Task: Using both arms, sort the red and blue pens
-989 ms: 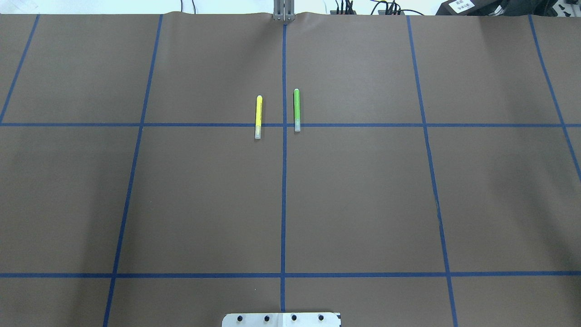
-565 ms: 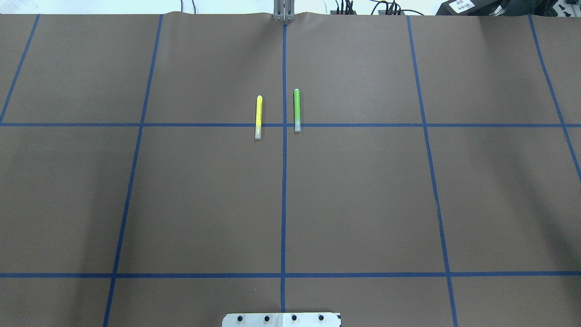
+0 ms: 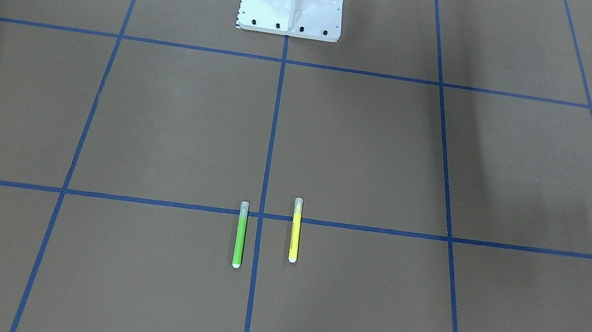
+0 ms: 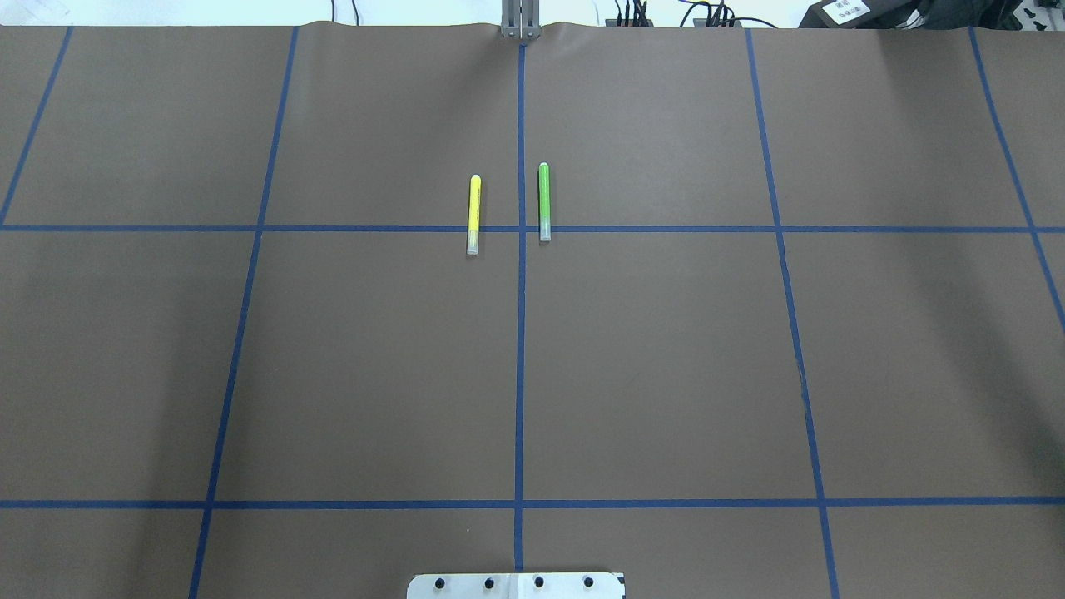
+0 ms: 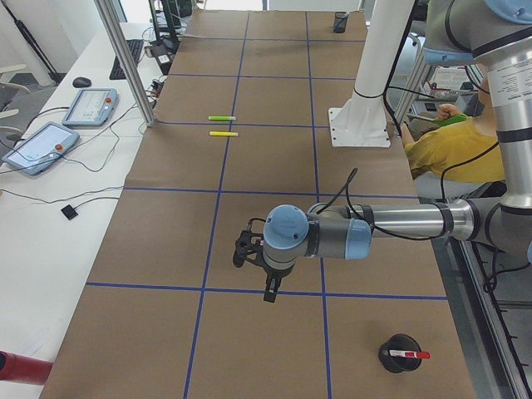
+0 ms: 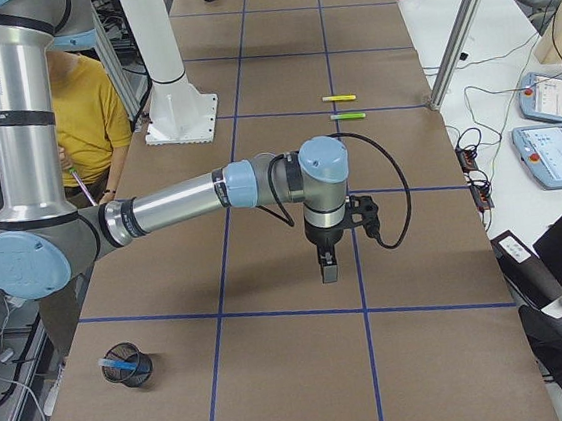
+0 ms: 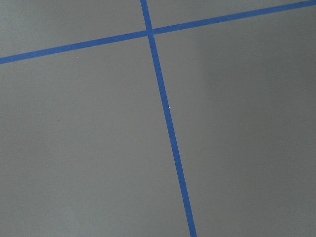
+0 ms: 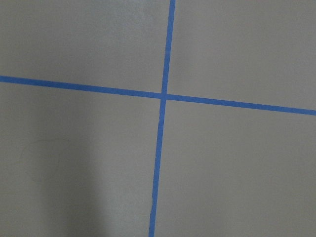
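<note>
L fingers (image 5: 271,293), R fingers (image 6: 327,268): state unclear.

The base (image 4: 516,586) stands at the middle of the table's (image 4: 666,374) robot-side edge. Toward the far edge, two markers lie side by side and apart, parallel to the table's ends. The left marker (image 4: 473,215) is just left of the centre line (image 4: 520,349), and the right marker (image 4: 544,202) is just right of it. The left cup (image 5: 401,354) stands near the left robot-side corner with the left pen (image 5: 413,355) in it. The right cup (image 6: 129,368), near the right robot-side corner, holds the right pen (image 6: 114,363). The left claw (image 5: 270,297) hangs above the table's left half, the right claw (image 6: 328,272) above its right half.
</note>
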Tool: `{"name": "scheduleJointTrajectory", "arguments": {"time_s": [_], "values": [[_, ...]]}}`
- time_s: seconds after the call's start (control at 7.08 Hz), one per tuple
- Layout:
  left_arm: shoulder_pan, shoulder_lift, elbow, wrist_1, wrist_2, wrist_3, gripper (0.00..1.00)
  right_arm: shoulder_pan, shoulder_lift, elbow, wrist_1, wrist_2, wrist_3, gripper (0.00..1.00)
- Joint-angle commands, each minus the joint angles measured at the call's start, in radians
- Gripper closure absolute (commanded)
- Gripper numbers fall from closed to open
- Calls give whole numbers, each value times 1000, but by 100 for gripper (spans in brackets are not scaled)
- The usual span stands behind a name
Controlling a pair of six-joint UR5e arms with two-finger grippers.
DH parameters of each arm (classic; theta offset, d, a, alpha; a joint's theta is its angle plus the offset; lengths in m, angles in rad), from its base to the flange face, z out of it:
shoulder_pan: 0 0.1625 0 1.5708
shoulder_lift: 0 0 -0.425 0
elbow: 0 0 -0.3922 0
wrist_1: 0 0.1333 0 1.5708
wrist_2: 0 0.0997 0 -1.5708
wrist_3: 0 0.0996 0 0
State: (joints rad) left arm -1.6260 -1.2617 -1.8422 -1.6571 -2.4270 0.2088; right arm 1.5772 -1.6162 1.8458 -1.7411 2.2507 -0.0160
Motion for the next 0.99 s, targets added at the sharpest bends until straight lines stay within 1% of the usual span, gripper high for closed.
{"name": "scheduleJointTrajectory", "arguments": {"time_s": [0.0, 0.14, 0.28, 0.42, 0.57, 0.85], "values": [[0, -1, 0, 0, 0, 0, 0, 24, -89, -11, 119, 32, 45, 1], [0, -1, 0, 2, 0, 0, 0, 24, -161, -13, 249, 32, 112, 1], [0, -2, 0, 8, 2, 0, 0, 23, -224, -16, 399, 29, 228, 1], [0, -21, 1, 16, 8, -2, 0, 24, -240, -26, 450, 36, 240, 1], [0, -30, 4, 37, 11, -5, 0, 23, -246, -28, 448, 38, 235, 1], [0, -65, -2, 139, 14, 1, 0, 0, -246, -34, 428, 36, 226, 0]]}}
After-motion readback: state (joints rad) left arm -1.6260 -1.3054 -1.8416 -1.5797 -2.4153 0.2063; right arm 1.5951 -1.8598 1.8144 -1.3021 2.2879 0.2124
